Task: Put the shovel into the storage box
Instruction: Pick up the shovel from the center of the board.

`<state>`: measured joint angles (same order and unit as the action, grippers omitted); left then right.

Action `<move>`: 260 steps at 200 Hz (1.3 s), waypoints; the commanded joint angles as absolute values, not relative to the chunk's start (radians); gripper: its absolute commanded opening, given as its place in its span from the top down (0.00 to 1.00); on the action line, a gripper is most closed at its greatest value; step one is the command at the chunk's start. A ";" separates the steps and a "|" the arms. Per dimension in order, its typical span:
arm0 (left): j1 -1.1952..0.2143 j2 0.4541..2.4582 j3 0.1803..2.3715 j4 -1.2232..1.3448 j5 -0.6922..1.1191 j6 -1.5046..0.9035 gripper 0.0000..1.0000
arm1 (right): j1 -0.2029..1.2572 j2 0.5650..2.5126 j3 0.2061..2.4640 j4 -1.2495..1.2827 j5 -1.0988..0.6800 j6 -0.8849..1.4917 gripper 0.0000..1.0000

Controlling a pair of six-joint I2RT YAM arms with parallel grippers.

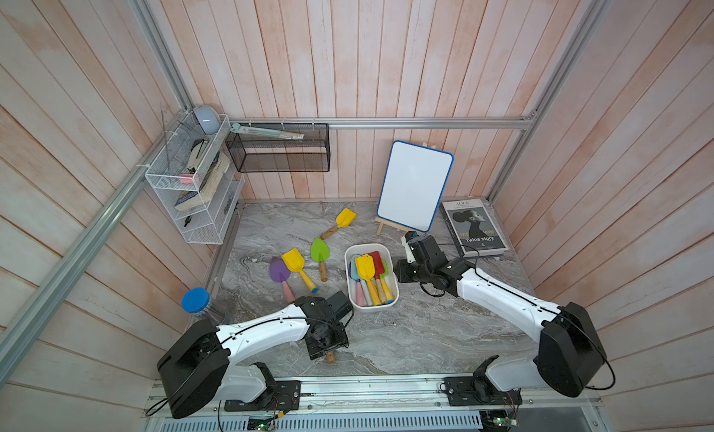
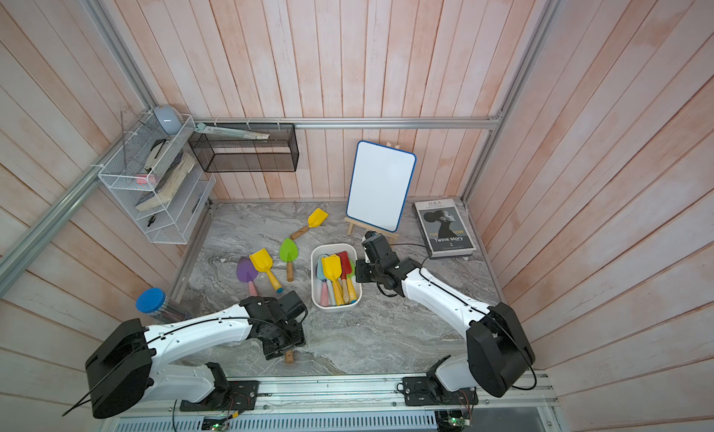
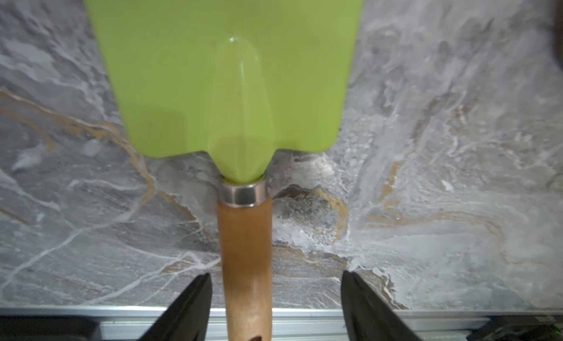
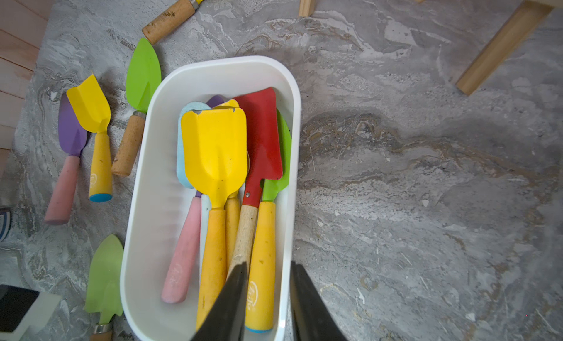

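Observation:
The white storage box (image 1: pixel 371 247) (image 4: pixel 219 63) stands mid-table and holds several shovels, a yellow one (image 4: pixel 213 153) and a red one (image 4: pixel 262 132) on top. My right gripper (image 4: pixel 268 272) (image 1: pixel 402 271) straddles the box's right wall, one finger over the handles inside and the other outside, with a narrow gap between them. A light-green shovel (image 3: pixel 231 80) (image 4: pixel 103 275) lies near the front edge. My left gripper (image 3: pixel 275 293) is open around its wooden handle (image 3: pixel 246 248), and a gap shows on both sides. In both top views the left wrist hides this shovel except its handle end (image 1: pixel 330 357).
Left of the box lie a green shovel (image 1: pixel 319 250), a yellow one (image 1: pixel 293 261) and a purple one (image 1: pixel 279 269); another yellow one (image 1: pixel 345 217) lies further back. A whiteboard on an easel (image 1: pixel 415 184), a book (image 1: pixel 475 227) and a blue-lidded jar (image 1: pixel 196 299) stand around.

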<state>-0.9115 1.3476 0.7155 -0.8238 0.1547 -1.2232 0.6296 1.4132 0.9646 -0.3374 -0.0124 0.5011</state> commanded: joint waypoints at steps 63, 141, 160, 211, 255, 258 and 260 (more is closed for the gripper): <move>-0.927 1.381 0.701 -0.839 0.107 -1.251 0.62 | 0.626 1.385 0.929 -0.324 -0.007 0.517 0.74; -0.927 1.385 0.692 -0.840 0.100 -1.257 0.83 | 0.625 1.370 0.917 -0.324 0.000 0.522 0.76; -0.927 1.376 0.694 -0.843 0.090 -1.259 0.88 | 0.624 1.359 0.911 -0.332 0.010 0.525 0.76; -0.927 1.344 0.827 -0.953 0.020 -1.239 0.89 | 0.619 1.293 0.878 -0.336 0.022 0.530 0.77; -0.927 1.354 0.981 -1.019 0.010 -1.192 0.89 | 0.589 1.243 0.862 -0.316 -0.028 0.539 0.77; -0.927 1.352 0.989 -1.027 0.005 -1.190 0.89 | 0.585 1.242 0.863 -0.315 -0.033 0.538 0.77; -0.927 1.351 0.998 -1.032 0.001 -1.189 0.89 | 0.583 1.241 0.865 -0.315 -0.036 0.538 0.76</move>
<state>-0.9241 1.3705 0.9222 -0.9588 0.0486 -1.2255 0.6025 1.2690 0.8661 -0.3271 -0.0048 0.5293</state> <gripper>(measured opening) 0.270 0.232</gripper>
